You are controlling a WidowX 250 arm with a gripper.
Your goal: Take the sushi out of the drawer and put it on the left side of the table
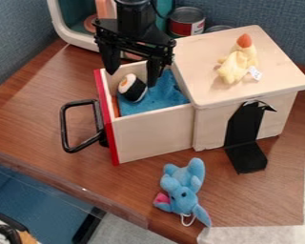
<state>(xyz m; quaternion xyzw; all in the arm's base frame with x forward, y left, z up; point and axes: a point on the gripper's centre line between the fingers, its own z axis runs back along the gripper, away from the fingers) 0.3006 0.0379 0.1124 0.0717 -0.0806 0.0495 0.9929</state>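
The black two-finger hand (131, 77), spread wide, hangs over one black-and-white toy sushi (135, 90), its long axis running upper left to lower right in one red-fronted wooden drawer (154, 136). The hand partly hides the drawer's back. Rightward lie one blue plush toy (182, 187) and one yellow plush toy (237, 65).

The brown table (37, 112) bears a drawer box (155, 136) toward two o'clock, black bracket (247, 159) at four, blue plush (182, 183) at five.
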